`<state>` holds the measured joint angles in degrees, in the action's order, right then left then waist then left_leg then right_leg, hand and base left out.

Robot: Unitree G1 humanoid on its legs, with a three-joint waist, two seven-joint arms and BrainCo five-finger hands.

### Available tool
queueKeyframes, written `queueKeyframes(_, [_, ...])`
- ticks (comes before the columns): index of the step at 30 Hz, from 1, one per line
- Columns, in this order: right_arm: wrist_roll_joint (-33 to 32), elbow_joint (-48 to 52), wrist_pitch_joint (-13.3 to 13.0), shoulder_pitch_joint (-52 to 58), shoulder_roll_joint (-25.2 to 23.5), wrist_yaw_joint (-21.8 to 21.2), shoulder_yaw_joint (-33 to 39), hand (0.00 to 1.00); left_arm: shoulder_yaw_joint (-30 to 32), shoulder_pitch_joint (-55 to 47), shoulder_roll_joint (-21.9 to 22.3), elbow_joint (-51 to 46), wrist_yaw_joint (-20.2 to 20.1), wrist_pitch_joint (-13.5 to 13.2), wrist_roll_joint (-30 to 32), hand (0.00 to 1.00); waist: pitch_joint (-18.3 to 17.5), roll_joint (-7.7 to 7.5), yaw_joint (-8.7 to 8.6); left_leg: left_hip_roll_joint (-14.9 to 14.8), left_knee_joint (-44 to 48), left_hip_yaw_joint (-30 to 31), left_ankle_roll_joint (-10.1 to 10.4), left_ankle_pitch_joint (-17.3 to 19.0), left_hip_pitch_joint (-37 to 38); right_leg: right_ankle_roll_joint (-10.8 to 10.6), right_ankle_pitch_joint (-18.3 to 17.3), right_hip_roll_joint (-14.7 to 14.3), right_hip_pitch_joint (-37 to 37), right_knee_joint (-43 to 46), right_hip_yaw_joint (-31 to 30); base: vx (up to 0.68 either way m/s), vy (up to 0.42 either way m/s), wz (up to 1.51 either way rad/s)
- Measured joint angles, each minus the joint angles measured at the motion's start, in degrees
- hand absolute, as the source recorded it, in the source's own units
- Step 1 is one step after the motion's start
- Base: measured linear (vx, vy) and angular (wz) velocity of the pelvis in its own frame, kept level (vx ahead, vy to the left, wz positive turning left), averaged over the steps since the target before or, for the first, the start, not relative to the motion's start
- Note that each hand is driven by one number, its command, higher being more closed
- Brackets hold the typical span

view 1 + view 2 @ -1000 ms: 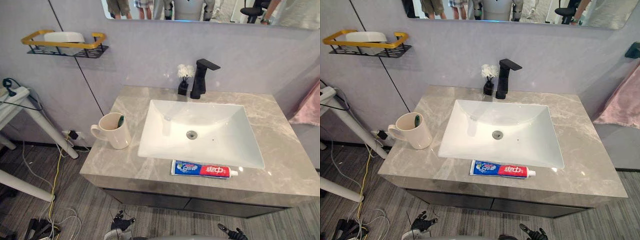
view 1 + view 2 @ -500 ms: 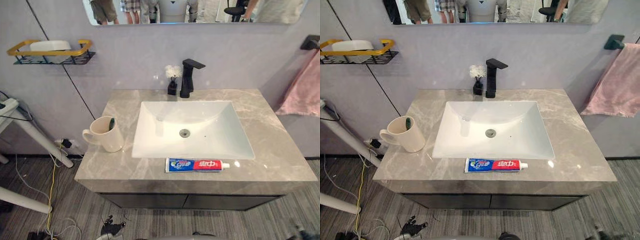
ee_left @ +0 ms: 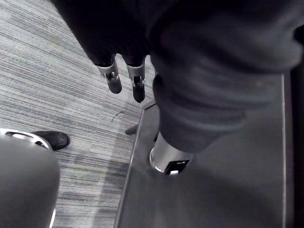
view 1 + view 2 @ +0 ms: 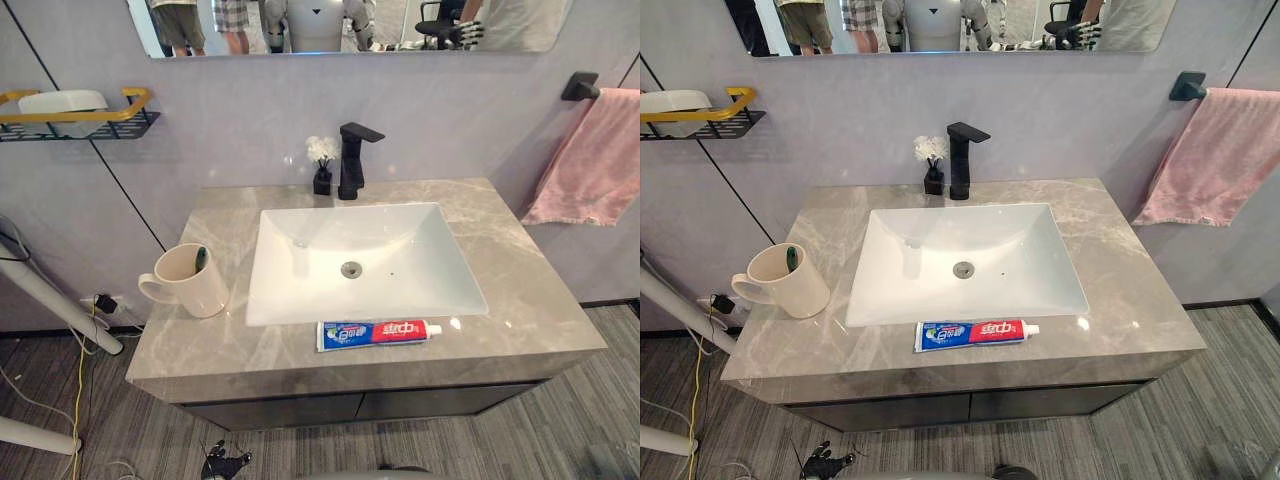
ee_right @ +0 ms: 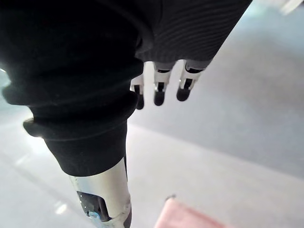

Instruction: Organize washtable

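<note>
At lower centre of the head views, the toothpaste tube [image 4: 378, 333] lies flat on the tabletop [image 4: 505, 290], just below the sink [image 4: 420, 260]. Cup [image 4: 190, 285] with toothbrush [image 4: 200, 258] stands at centre left. Left hand [image 4: 226, 465], at the bottom edge, well apart from the tube: fingers relaxed, empty. Right hand [image 5: 160, 92]: fingers straight, empty.
</note>
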<state>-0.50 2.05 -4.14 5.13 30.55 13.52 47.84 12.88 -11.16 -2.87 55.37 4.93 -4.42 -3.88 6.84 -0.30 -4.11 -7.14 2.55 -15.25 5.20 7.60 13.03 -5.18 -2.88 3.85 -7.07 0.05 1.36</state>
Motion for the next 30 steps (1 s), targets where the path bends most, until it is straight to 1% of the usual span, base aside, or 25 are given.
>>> queueKeyframes(2, [0.7, 2.5, -0.8, -0.6, 3.1, -1.8, -5.4, 0.0, -0.6, -0.2, -0.2, 0.0, 0.0, 0.0, 0.0, 0.0, 0.0, 0.0, 0.02, 0.0, 0.1, 0.1, 0.0, 0.0, 0.0, 0.1, 0.3, 0.3, -0.1, 0.0, 1.2, -0.05, -0.004, 0.03])
queueKeyframes(4, [0.2, 5.8, -3.0, -2.1, 7.3, -6.2, -15.4, 0.0, -2.3, -0.4, -0.8, 0.0, -0.6, -0.5, 0.0, 0.0, -0.3, -0.26, 0.19, 0.1, 0.1, 1.0, 0.0, 0.0, 0.3, 0.1, 0.8, 0.5, -0.9, -0.2, 2.2, -0.02, -0.012, 0.15])
queueKeyframes(5, [-0.1, 6.4, -3.6, -3.0, 8.2, -7.7, -18.2, 0.0, -2.6, -0.4, -0.8, 0.0, -0.9, -0.7, 0.0, 0.0, -0.4, -0.33, 0.32, 0.1, 0.1, 1.1, 0.0, -0.1, 0.3, 0.2, 0.9, 0.5, -1.0, -0.2, 2.3, -0.01, -0.02, 0.11])
queueKeyframes(7, [-2.5, 9.2, -5.6, -6.2, 10.5, -12.7, -28.7, 0.0, -4.7, -0.2, -1.5, 0.0, -1.7, -1.2, 0.0, 0.0, -0.5, -0.56, 0.9, 0.1, -0.1, 1.8, -0.1, -0.2, 0.2, 0.1, 1.0, 0.5, -1.3, -0.5, 3.0, 0.0, -0.02, 0.14])
queueKeyframes(8, [-3.2, 9.9, -6.2, -6.5, 10.9, -14.0, -31.0, 0.0, -5.3, 0.0, -1.8, 0.1, -1.9, -1.2, 0.0, 0.0, -0.5, -0.6, 1.2, 0.2, -0.1, 2.1, -0.2, -0.2, 0.2, 0.1, 1.0, 0.6, -1.6, -0.7, 3.3, 0.03, -0.013, 0.18])
queueKeyframes(9, [-4.4, 11.1, -7.1, -7.3, 11.1, -16.3, -35.1, 0.0, -6.3, 0.1, -2.1, 0.1, -2.4, -1.3, 0.0, 0.0, -0.6, -0.68, 1.67, 0.2, -0.2, 2.5, -0.2, -0.2, 0.2, 0.1, 1.3, 0.6, -1.9, -1.1, 3.7, 0.05, -0.008, 0.2])
queueKeyframes(10, [-5.7, 11.9, -7.3, -8.2, 11.1, -18.3, -38.8, 0.0, -6.8, 0.3, -2.3, 0.2, -2.6, -1.5, 0.0, 0.0, -0.6, -0.7, 2.03, 0.3, -0.3, 2.9, -0.2, -0.3, 0.2, 0.0, 1.5, 0.7, -2.5, -1.5, 4.2, 0.06, -0.01, 0.24])
queueKeyframes(12, [-6.8, 12.6, -7.5, -8.8, 11.1, -20.4, -42.0, 0.0, -8.0, 0.5, -2.9, 0.3, -2.8, -1.6, 0.0, 0.0, -0.6, -0.75, 2.03, 0.5, -0.3, 4.0, -0.2, -0.3, 0.1, 0.0, 1.5, 0.9, -3.3, -1.9, 5.4, 0.04, -0.006, 0.28])
queueKeyframes(13, [-7.8, 12.9, -7.5, -9.8, 11.1, -22.4, -44.7, 0.0, -8.7, 0.5, -3.3, 0.8, -3.2, -1.7, 0.0, 0.0, -0.6, -0.76, 2.02, 0.8, -0.4, 4.4, -0.2, -0.3, 0.1, 0.1, 1.5, 1.1, -3.6, -2.2, 6.1, 0.03, -0.002, 0.2])
queueKeyframes(16, [-9.1, 12.9, -7.5, -10.9, 11.4, -24.9, -48.3, 0.0, -9.0, 1.0, -3.6, 1.7, -3.8, -1.6, 0.0, 0.0, -0.6, -0.76, 2.07, 1.1, -0.5, 4.7, -0.2, -0.3, 0.1, 0.1, 1.5, 1.4, -3.8, -2.3, 6.4, 0.01, 0.001, 0.06])
queueKeyframes(19, [-10.4, 13.0, -7.5, -11.2, 13.3, -28.3, -52.5, 0.0, -10.3, 1.2, -4.4, 2.7, -3.8, -1.7, 0.0, 0.0, -0.6, -0.82, 2.15, 1.2, -0.5, 5.0, -0.3, -0.3, 0.1, 0.1, 1.5, 1.5, -3.9, -2.3, 6.5, -0.03, -0.006, 0.03])
queueKeyframes(21, [-10.6, 13.0, -7.1, -11.2, 14.4, -30.4, -55.2, 0.0, -10.7, 1.2, -4.9, 3.3, -3.9, -1.7, 0.0, 0.0, -0.4, -1.12, 2.24, 1.2, -0.5, 5.2, -0.3, -0.3, 0.0, 0.1, 1.5, 1.5, -3.9, -2.3, 6.6, -0.06, -0.02, 0.03])
queueKeyframes(22, [-10.6, 13.0, -6.7, -11.2, 15.4, -31.5, -56.9, 0.0, -11.2, 1.3, -5.3, 4.0, -4.0, -1.6, 0.1, 0.0, -0.4, -1.29, 2.24, 1.2, -0.5, 5.4, -0.3, -0.3, -0.1, 0.0, 1.5, 1.5, -3.8, -2.3, 6.7, -0.07, -0.027, 0.04])
queueKeyframes(24, [-10.2, 13.0, -6.6, -11.1, 16.5, -32.6, -58.8, 0.0, -11.4, 1.5, -5.5, 5.0, -4.1, -1.6, 0.1, 0.0, -0.4, -1.39, 2.24, 1.3, -0.5, 5.5, -0.3, -0.3, -0.2, 0.0, 1.6, 1.5, -3.8, -2.4, 6.8, -0.06, -0.023, 0.03])
queueKeyframes(26, [-9.7, 13.0, -6.6, -10.1, 17.6, -33.3, -60.2, 0.0, -12.9, 1.5, -6.0, 5.2, -4.2, -1.6, 0.1, 0.0, -0.4, -1.38, 2.33, 1.3, -0.5, 5.6, -0.3, -0.3, -0.3, -0.1, 1.6, 1.5, -3.8, -2.5, 6.9, -0.04, -0.017, 0.02])
queueKeyframes(28, [-7.3, 12.9, -6.5, -8.4, 18.9, -34.6, -62.2, 0.0, -14.0, 1.5, -6.4, 6.0, -4.9, -1.5, 0.2, 0.0, -0.3, -1.56, 2.56, 1.3, -0.5, 5.6, -0.3, -0.3, -0.3, -0.1, 1.6, 1.5, -3.9, -2.6, 7.0, -0.03, -0.021, 0.01])
queueKeyframes(30, [-5.1, 12.8, -6.5, -7.3, 19.7, -35.1, -63.0, 0.0, -14.9, 1.5, -6.7, 6.0, -4.9, -1.5, 0.2, 0.0, -0.1, -1.43, 2.7, 1.3, -0.5, 5.6, -0.3, -0.3, -0.3, -0.2, 1.7, 1.5, -4.0, -2.8, 7.0, 0.0, 0.0, 0.0])
